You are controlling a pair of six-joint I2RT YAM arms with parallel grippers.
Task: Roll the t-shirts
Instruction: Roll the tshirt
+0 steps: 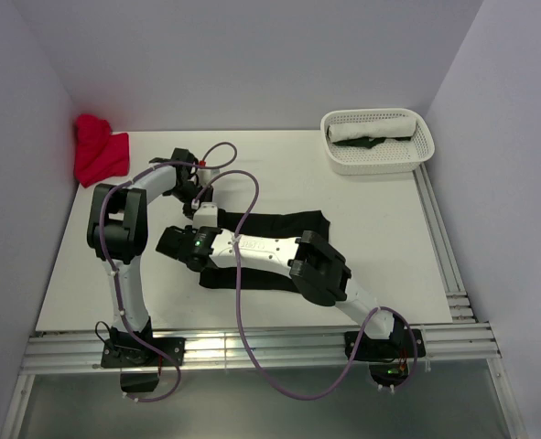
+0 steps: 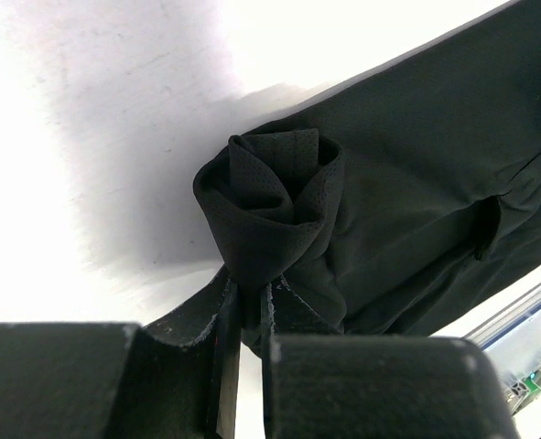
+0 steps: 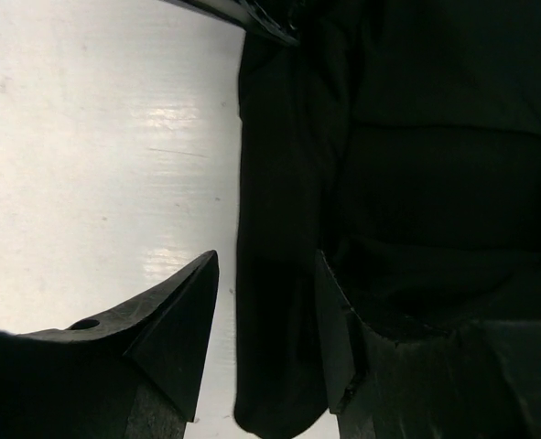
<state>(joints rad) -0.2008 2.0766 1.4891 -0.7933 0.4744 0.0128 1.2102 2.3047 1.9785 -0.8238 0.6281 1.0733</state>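
Note:
The black t-shirt lies as a long folded strip across the middle of the table, its left end rolled up. My left gripper is shut on the far end of that roll, pinching the fabric between its fingers. In the top view it sits at the strip's far left corner. My right gripper is open and straddles the near end of the roll. Its left finger is clear of the cloth, over bare table. A red t-shirt is bunched at the far left corner.
A white perforated basket stands at the far right, holding a rolled white shirt and a dark green one. Grey walls close in the left, back and right. Aluminium rails run along the near edge and right side.

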